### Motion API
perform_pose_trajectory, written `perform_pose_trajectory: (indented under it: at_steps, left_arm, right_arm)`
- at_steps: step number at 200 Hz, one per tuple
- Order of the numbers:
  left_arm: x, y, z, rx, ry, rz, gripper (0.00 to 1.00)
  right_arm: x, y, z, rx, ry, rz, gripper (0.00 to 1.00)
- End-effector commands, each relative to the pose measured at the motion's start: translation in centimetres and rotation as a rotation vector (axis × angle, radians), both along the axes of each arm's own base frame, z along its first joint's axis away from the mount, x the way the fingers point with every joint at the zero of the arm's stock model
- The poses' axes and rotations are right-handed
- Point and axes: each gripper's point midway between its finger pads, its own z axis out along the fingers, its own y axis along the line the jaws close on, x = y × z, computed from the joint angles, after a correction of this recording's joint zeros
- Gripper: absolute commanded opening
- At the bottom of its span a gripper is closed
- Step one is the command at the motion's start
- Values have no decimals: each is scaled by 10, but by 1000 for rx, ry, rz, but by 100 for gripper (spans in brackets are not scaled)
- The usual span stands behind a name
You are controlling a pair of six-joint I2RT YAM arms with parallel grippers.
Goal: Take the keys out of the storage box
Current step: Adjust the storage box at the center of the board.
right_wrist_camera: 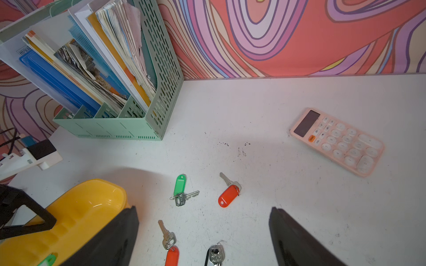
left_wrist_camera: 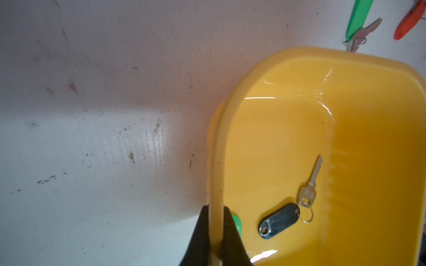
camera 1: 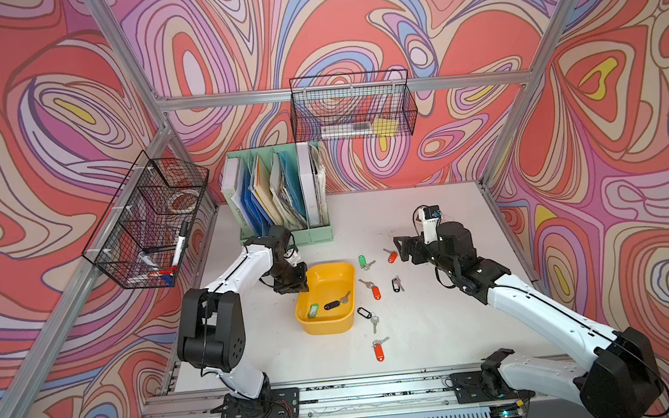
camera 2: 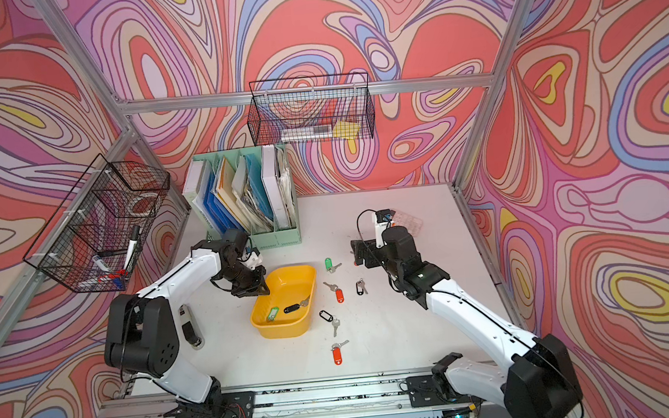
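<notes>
White table (camera 1: 427,219), scuffed, inside a booth with swirl-patterned walls. Box (camera 1: 325,326) sits flat near table centre.

Left gripper (camera 1: 296,288): at the box's 10 o'clock. Fingers (left_wrist_camera: 198,230) are closed onto the rim, one outside the wall and one inside, with the yellow edge pinched between them. Nothing else is in that grip.

Keys in box: two sets.
- Green set (camera 1: 312,311): on the floor at 7 o'clock. The left wrist view shows its tag just beside the inner finger, partly hidden by it.
- Black set (camera 1: 334,303): near floor centre, clear of both fingers, key pointing to 2 o'clock.

Keys on table: six sets, spread from 1 to 5 o'clock of the box, none touching it.

Right gripper (camera 1: 399,250): at 2 o'clock of the box, above the table, jaws spread wide, holding nothing. Red set (right_wrist_camera: 228,195) lies just ahead of the gap between its fingertips, no contact.

Holder (camera 1: 314,234) stands between 11 and 12 o'clock, at the back wall. Calculator (right_wrist_camera: 336,141) lies beyond the right gripper, well apart from the keys.
</notes>
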Motion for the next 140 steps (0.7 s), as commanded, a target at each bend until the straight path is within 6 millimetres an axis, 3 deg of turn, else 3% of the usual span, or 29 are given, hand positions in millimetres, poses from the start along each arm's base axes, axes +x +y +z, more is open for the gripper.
perform_pose_trajectory:
  at_steps: [1,52,94,140]
  left_arm:
    - [-4,-4,3,-42,33,-13,0]
    - [-3,-2,-1,-39,25,4,0]
    - [4,19,1,72,-78,62,0]
    - [10,31,-2,155,-225,151,0]
  right_arm:
    - [2,1,3,3,0,7,93]
    - [3,5,4,8,9,23,93]
    - [3,12,8,13,15,59,93]
    - [1,37,9,-1,79,206,85]
